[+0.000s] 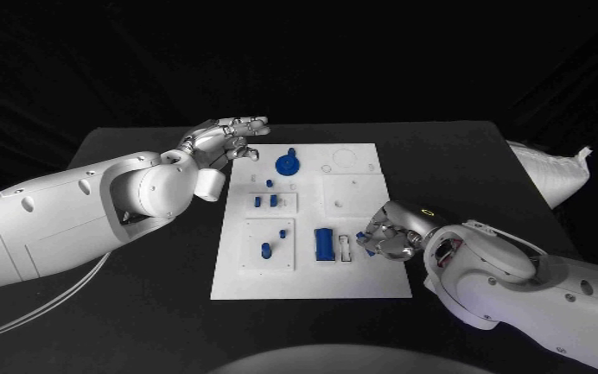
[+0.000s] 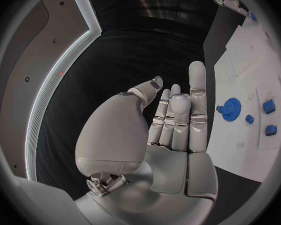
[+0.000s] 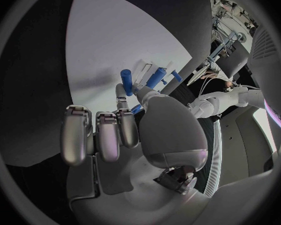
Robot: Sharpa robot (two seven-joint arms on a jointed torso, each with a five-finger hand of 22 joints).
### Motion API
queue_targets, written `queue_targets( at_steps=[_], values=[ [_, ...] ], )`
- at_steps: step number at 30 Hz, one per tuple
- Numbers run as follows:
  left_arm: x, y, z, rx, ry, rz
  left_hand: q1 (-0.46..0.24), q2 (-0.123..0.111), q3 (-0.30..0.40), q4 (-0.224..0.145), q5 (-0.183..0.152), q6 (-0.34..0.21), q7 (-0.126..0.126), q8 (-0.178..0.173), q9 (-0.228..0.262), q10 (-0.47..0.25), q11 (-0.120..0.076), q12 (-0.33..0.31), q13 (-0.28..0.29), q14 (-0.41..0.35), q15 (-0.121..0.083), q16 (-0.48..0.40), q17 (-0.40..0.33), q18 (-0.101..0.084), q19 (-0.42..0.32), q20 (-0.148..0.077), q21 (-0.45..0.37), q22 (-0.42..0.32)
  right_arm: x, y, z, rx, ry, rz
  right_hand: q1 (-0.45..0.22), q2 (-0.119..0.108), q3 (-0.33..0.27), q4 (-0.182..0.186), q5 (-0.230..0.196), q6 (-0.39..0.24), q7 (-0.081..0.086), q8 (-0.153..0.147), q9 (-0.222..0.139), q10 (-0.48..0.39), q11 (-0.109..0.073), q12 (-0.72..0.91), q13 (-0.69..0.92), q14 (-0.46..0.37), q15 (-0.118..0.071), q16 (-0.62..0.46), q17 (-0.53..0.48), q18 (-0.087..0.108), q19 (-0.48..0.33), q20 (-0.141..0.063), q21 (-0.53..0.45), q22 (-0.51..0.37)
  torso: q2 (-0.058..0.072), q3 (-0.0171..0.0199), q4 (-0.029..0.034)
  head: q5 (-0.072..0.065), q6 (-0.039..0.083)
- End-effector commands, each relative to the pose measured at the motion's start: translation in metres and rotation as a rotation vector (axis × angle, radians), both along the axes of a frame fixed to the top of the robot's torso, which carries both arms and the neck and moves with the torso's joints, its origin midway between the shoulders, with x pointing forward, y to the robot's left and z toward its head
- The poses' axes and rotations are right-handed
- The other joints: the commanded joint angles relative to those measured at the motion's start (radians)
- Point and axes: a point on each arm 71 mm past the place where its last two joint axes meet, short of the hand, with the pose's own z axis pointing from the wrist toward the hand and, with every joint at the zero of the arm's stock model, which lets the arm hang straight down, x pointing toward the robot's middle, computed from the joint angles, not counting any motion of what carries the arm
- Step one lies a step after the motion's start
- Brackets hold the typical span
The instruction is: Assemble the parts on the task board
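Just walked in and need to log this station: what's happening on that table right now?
A two-armed robot is assembling small blue parts on a white task board. Its right hand is at the board's right edge, pinching a small blue part beside a blue cylinder lying on the board. Its left hand hovers at the board's far left corner, fingers apart and holding nothing, near a blue gear.

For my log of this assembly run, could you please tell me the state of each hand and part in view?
Left hand: empty, fingers apart, at the far left corner of the white board.
Right hand: pinches a small blue piece at the board's right edge.
Blue gear: seated on the board.
Blue block: lying flat on the board.
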Motion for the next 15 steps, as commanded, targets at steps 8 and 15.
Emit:
queue_targets(
  at_steps=[8,15],
  values=[
    [-0.001,-0.003,0.001,-0.011,-0.007,-0.023,-0.004,0.005,-0.004,0.001,0.001,-0.009,0.002,0.007,0.001,-0.006,-0.001,0.003,0.000,-0.005,0.000,0.006,-0.002,0.009,-0.002,0.003,-0.005,-0.001,0.000,0.012,-0.008,0.091,0.128,-0.044,-0.037,-0.014,0.044,-0.038,0.080,0.033,-0.016,0.004,0.026,0.084,-0.019,0.026,0.201,0.090,-0.006,0.008,0.177,-0.021,0.029,0.000,0.008,0.010,0.000,0.0006,0.0003,0.002,0.000],
    [-0.001,-0.003,0.001,-0.012,-0.007,-0.024,-0.004,0.005,-0.004,0.001,0.001,-0.009,0.002,0.007,0.001,-0.006,-0.001,0.003,0.000,-0.005,0.000,0.006,-0.002,0.009,-0.002,0.003,-0.005,-0.001,0.001,0.018,-0.011,0.100,0.149,-0.041,-0.057,-0.020,0.031,-0.033,0.092,0.037,-0.017,0.006,0.031,0.086,-0.020,0.029,0.203,0.091,-0.007,0.009,0.179,-0.021,0.029,0.000,0.009,0.010,0.001,0.0018,-0.0005,0.005,0.000]
  ],
)
